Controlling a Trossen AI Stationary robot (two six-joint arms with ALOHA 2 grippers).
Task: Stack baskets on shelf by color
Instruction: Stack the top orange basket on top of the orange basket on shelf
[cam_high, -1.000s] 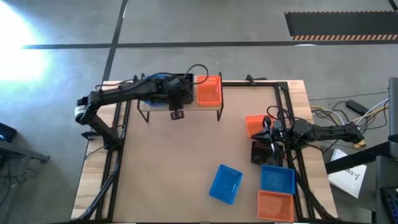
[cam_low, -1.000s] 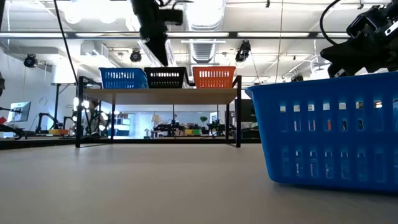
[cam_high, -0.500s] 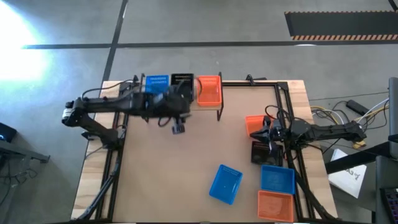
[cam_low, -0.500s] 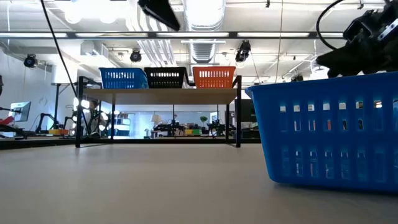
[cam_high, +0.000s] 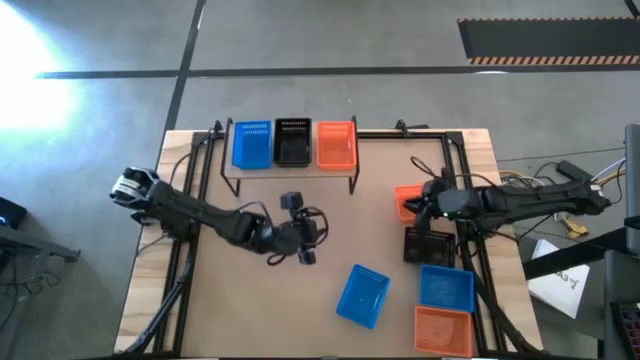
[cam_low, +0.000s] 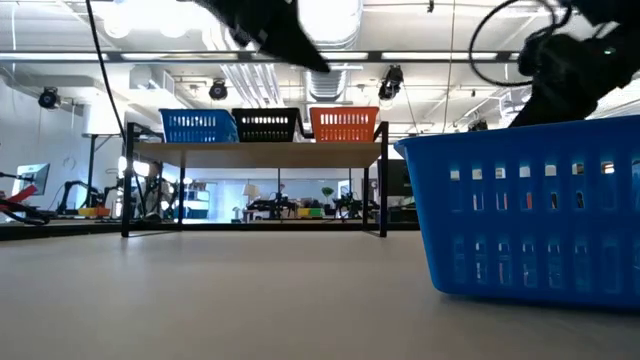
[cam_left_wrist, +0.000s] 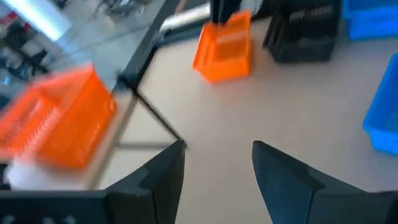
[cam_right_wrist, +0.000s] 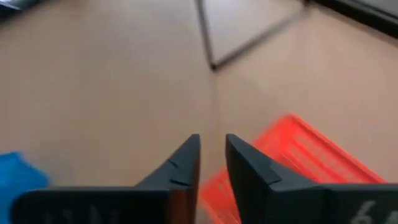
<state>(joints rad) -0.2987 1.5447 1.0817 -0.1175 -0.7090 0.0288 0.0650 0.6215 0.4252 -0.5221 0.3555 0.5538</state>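
On the shelf (cam_high: 290, 165) a blue basket (cam_high: 252, 143), a black basket (cam_high: 292, 140) and an orange basket (cam_high: 336, 143) stand in a row on their bases. My left gripper (cam_high: 306, 243) (cam_left_wrist: 217, 155) hangs open over the table's middle, touching nothing. My right gripper (cam_high: 428, 203) (cam_right_wrist: 212, 146) hovers over the right side of a loose orange basket (cam_high: 406, 200) (cam_right_wrist: 292, 155), its fingers a narrow gap apart. Whether it touches that basket I cannot tell. A loose black basket (cam_high: 428, 246) stands just nearer.
Near the right front corner stand a blue basket (cam_high: 362, 295), a second blue basket (cam_high: 445, 288) and an orange basket (cam_high: 442, 330). Black frame rails (cam_high: 190, 215) run along the table's sides. In the low view a blue basket (cam_low: 530, 220) fills the right foreground.
My left gripper has drawn back from the black basket on the shelf, swung toward the near edge and right to the table's middle, and turned toward the right. The black basket stays on the shelf. My right gripper has shifted slightly toward the far edge, over the loose orange basket.
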